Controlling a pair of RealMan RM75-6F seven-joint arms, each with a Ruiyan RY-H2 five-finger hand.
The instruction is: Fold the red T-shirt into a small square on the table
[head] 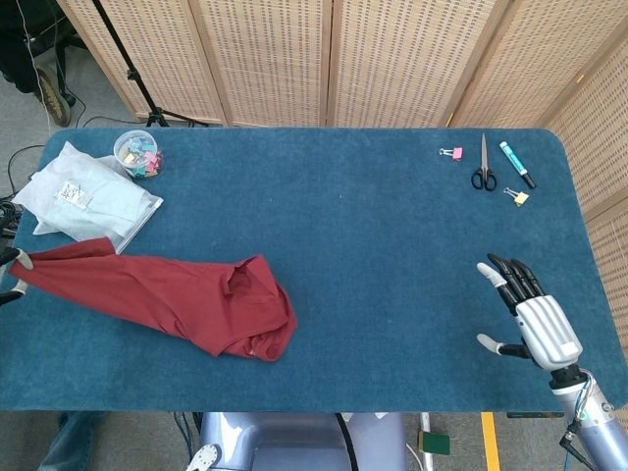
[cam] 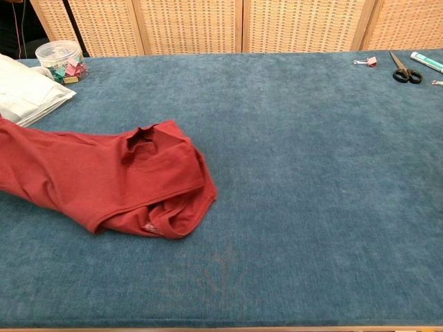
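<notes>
Woven screens are standing behind the blue tabletop [head: 373, 226]. A plastic bag [head: 83, 199] and a tub of clips [head: 137, 153] are sitting at its far left corner, scissors [head: 483, 169] and a marker [head: 517, 164] far right. The red T-shirt [head: 167, 294] is lying bunched at the left edge, just beside the bag. The left hand [head: 8, 275] is barely showing there; I cannot tell its grip. The right hand [head: 530, 316] is hovering spread and empty, well apart.

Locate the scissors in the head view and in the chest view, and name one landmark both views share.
Head view: the scissors lie at the table's far right, blades pointing away.
Chest view: the scissors sit in the top right corner.
Shared landmark: the pink binder clip lies just left of them in both.
</notes>
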